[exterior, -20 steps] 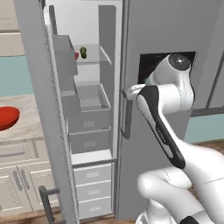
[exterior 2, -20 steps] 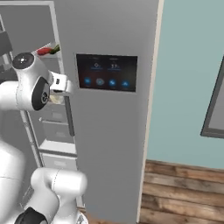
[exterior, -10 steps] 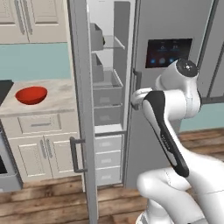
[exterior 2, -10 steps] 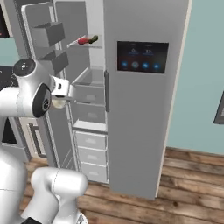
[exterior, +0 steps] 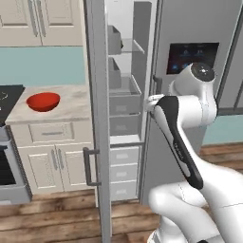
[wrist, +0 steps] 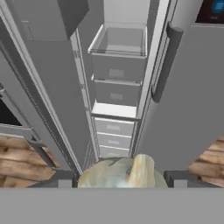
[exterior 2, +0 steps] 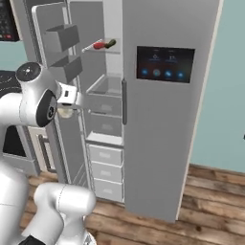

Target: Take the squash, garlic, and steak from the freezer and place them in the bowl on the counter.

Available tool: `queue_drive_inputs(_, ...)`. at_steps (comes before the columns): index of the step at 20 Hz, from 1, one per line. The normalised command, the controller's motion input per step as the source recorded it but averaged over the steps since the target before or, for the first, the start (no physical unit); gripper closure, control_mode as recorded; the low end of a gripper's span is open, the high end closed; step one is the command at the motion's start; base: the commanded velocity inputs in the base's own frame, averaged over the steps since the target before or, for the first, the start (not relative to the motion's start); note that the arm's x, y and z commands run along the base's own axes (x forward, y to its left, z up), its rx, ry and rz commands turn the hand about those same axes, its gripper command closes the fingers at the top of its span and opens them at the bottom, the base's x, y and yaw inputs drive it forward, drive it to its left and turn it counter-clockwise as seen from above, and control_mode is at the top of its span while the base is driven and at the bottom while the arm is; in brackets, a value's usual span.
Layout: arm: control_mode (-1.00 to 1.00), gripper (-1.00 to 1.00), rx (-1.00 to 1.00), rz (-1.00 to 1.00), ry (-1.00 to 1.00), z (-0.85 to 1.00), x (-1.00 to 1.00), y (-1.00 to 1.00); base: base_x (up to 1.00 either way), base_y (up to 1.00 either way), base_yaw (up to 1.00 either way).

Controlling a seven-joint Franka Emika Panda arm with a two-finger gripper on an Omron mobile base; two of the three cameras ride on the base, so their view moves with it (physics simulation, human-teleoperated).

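One item, the garlic (wrist: pixel 120 173), is in the gripper (wrist: pixel 119 178); none shows in the bowl (exterior: pixel 43 101) yet.

Two dark fingertips (wrist: pixel 59 178) stand at either side of the off-white bulb at the bottom centre of the hand view, so the jaws look clamped on the garlic; in the right base view the same pale lump hangs under the hand at middle left. The freezer (exterior 2: pixel 162 119) stands with its door open, and on an upper shelf, top centre of the right base view, the steak (exterior 2: pixel 99 45) and squash (exterior 2: pixel 111 43) lie side by side. The bowl sits on the counter (exterior: pixel 71 107) at middle left of the left base view, and nothing can be seen inside it. By my reading, the first of three carries is under way: garlic must reach the bowl, then steak and squash remain to fetch.
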Motion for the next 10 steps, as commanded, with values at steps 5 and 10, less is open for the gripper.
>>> queue_drive_inputs(5, 1.0, 1.0, 0.0, 0.0, 0.0, 0.0, 0.0, 0.0, -0.39, 1.0, 0.51)
queue_drive_inputs(10, 1.0, 1.0, 0.0, 0.0, 0.0, 0.0, 0.0, 0.0, -0.18, 0.93, 0.67)
